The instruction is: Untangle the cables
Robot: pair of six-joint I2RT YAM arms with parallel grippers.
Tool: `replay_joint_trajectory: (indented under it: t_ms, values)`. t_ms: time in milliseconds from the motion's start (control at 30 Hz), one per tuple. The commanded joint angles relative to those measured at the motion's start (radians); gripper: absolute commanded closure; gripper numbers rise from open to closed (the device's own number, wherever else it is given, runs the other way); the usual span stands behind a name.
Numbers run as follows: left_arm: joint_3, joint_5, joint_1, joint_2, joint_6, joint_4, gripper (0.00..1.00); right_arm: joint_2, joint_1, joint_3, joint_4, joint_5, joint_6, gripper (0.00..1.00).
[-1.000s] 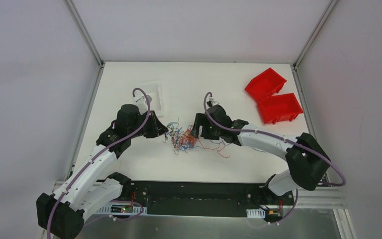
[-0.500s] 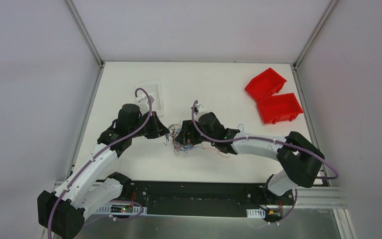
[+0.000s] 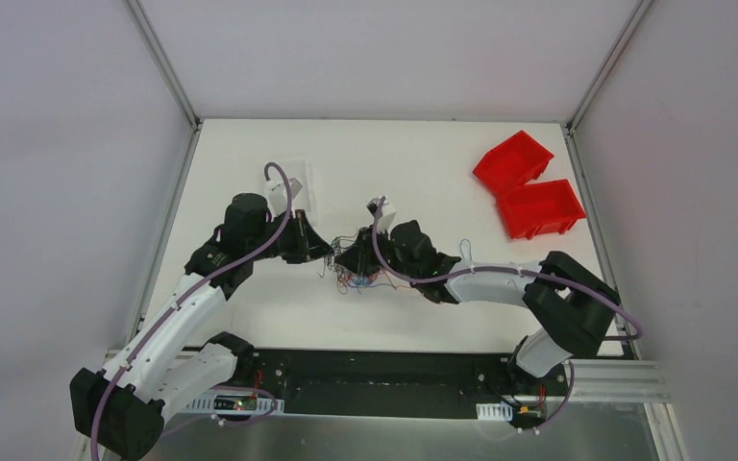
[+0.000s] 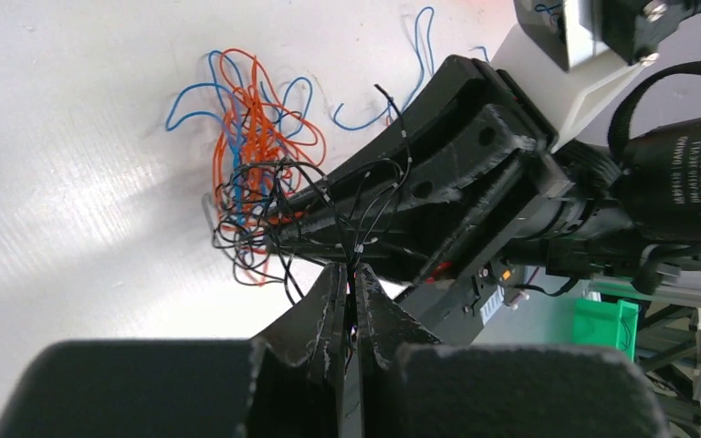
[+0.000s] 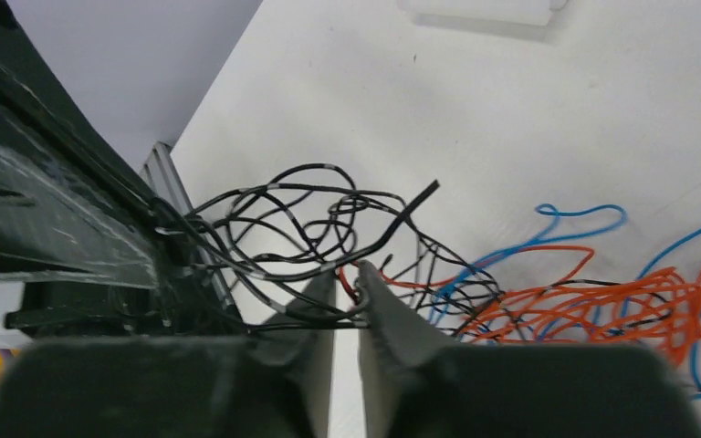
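Left wrist view has the left claw (image 4: pixel 347 274) clenched on a few black strands of the cables (image 4: pixel 256 155), with the other arm's fingers lying just across from it. In the right wrist view, the right claw (image 5: pixel 345 276) has its jaws almost together with black and red strands running through the gap, though I cannot tell whether they bite. Both claws meet at the one tangle near the middle of the table (image 3: pixel 442 154). I judge the step to be taking a two-sided hold on the black clump. The next move calls for drawing the claws apart gently, so black slips free of orange and blue without dragging the heap. Count: two claws, one tangle of four colours with too many strands to number, two red bins (image 3: pixel 512 161) touching at the far right, and one clear tray (image 3: pixel 306 178).
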Motion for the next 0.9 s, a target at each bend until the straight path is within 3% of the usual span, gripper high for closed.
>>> replay_joint_trajectory:
  t_ms: [0,33,267,367,567,867]
  values:
    - [0.056,0.049,-0.001,-0.015,-0.009,0.021,0.95,-0.033,0.002,-0.049,0.102,0.056,0.023,0.93]
    - [0.058,0.042,0.000,-0.023,-0.007,0.019,0.95,-0.053,0.002,-0.067,0.092,0.096,0.031,1.00]
    - [0.061,-0.084,0.008,-0.060,0.045,-0.050,0.91,-0.238,0.000,-0.154,-0.142,0.392,0.065,1.00]
    - [0.059,-0.108,0.008,-0.048,0.062,-0.077,1.00,-0.320,-0.002,-0.166,-0.278,0.504,0.088,1.00]
    - [0.048,-0.215,0.008,-0.054,0.074,-0.121,1.00,-0.486,-0.046,-0.191,-0.551,0.691,0.141,1.00]
    - [0.046,-0.423,0.055,-0.066,0.028,-0.240,1.00,-0.726,-0.270,-0.232,-0.866,0.783,0.204,1.00]
